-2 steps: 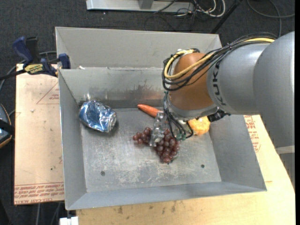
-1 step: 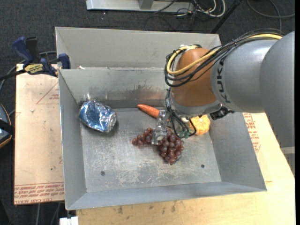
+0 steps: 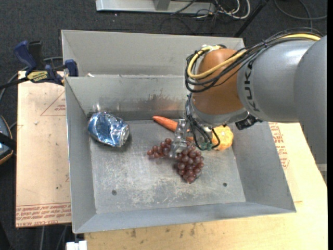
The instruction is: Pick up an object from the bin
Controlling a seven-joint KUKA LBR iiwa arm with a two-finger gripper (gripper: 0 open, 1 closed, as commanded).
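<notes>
My gripper [image 3: 182,138] hangs low in the middle of the bin, its fingertips right at the top of a bunch of dark red grapes [image 3: 184,160]. Whether the grapes sit between the fingers is hidden by the wrist above. An orange carrot [image 3: 165,122] lies just behind the gripper, pointing left. A yellow-orange fruit-like lump [image 3: 225,137] rests to the gripper's right, partly under the arm.
A crumpled shiny blue can sits at the left of the bin floor, well apart from the gripper. The arm with its orange dome and cables covers the bin's back right.
</notes>
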